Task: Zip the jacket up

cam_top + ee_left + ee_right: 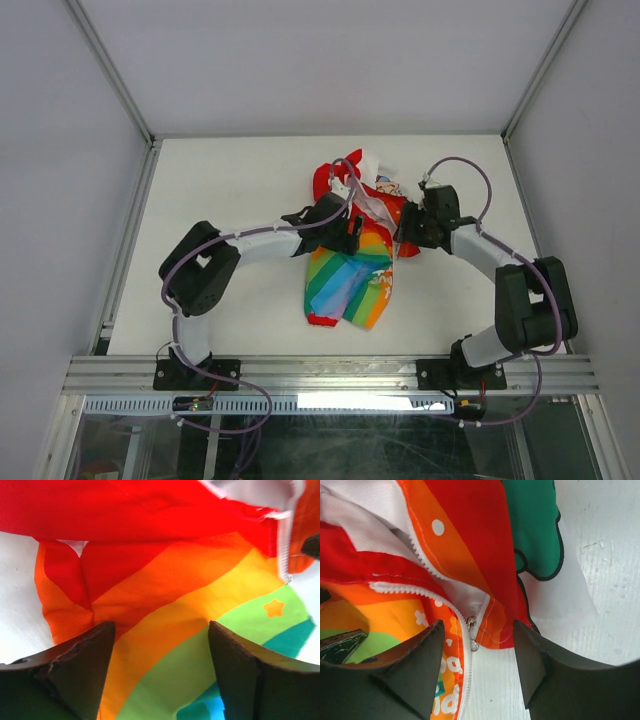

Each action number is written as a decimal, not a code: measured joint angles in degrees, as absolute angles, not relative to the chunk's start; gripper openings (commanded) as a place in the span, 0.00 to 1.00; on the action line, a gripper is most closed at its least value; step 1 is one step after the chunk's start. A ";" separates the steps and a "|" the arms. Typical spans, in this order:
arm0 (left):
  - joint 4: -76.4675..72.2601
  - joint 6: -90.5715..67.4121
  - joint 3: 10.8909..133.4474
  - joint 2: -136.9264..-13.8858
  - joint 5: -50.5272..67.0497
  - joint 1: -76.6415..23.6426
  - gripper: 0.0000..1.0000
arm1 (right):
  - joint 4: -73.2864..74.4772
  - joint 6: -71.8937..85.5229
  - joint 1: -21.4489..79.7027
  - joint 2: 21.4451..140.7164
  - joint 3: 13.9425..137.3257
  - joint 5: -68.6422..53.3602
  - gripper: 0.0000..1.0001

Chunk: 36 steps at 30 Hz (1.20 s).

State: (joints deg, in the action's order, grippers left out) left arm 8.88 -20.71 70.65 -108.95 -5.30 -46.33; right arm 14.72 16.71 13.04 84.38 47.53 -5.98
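Observation:
The jacket (352, 270) lies crumpled in the middle of the table, red hood toward the back, rainbow panels toward the front. My left gripper (352, 232) hovers open over its rainbow fabric (165, 630), holding nothing. My right gripper (405, 232) is open at the jacket's right edge. In the right wrist view the silver zipper slider (471, 626) with its small ring pull sits between my open fingers (420, 655), at the join of the two white zipper tapes (410, 590). The zipper teeth above it lie apart. The white lining (370, 535) shows inside.
The white table (230, 170) stretches around the jacket. Grey enclosure walls with metal frame posts (130, 180) stand left, right and behind. The aluminium rail (330, 375) with the arm bases runs along the near edge.

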 measured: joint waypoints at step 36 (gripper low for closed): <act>7.25 -30.28 54.41 -83.70 2.50 -0.08 0.54 | 22.74 16.49 22.41 77.89 48.56 -17.23 0.00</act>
